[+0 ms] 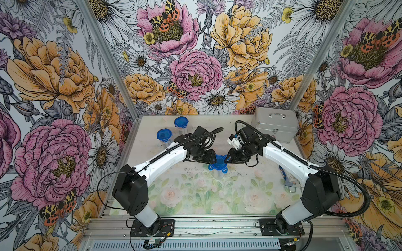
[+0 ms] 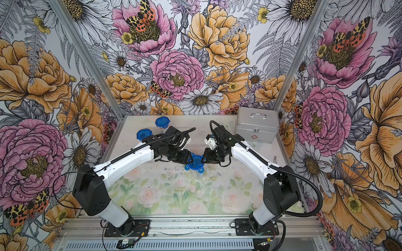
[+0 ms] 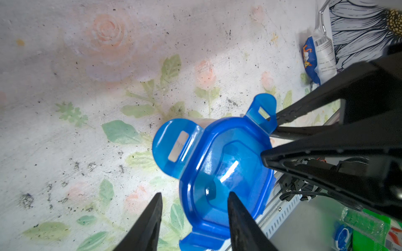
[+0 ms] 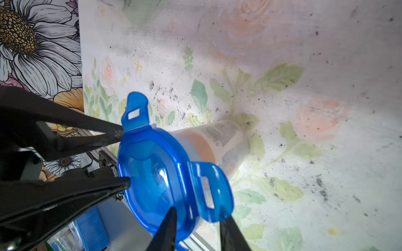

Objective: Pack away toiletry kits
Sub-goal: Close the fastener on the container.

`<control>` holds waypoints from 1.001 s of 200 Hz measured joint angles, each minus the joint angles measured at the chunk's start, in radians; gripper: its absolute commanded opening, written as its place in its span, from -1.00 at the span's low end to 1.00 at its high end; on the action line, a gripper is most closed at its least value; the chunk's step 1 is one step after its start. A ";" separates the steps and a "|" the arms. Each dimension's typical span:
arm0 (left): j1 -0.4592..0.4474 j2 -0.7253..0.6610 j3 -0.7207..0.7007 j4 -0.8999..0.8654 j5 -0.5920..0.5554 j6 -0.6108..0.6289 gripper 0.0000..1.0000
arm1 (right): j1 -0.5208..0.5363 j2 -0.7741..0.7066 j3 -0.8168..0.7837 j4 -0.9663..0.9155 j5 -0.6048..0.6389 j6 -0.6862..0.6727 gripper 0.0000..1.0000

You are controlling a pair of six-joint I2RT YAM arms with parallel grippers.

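A clear plastic cup with a white labelled bottle inside stands mid-table under a blue four-tabbed lid, whose tabs flare outward. My left gripper is at the lid's left edge. It is open, straddling the rim beside a tab, with one finger clear of the plastic. My right gripper comes in from the opposite side. It is shut on the lid, one finger on the top and the other against a flared tab.
Two more blue-lidded cups stand at the back left. A silver metal case with a handle stands shut at the back right. A blue and white packet lies by the right wall under my right arm.
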 measured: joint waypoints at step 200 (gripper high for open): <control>-0.009 -0.005 -0.031 0.045 0.027 -0.011 -0.40 | -0.015 0.003 0.010 -0.001 0.010 -0.006 -0.20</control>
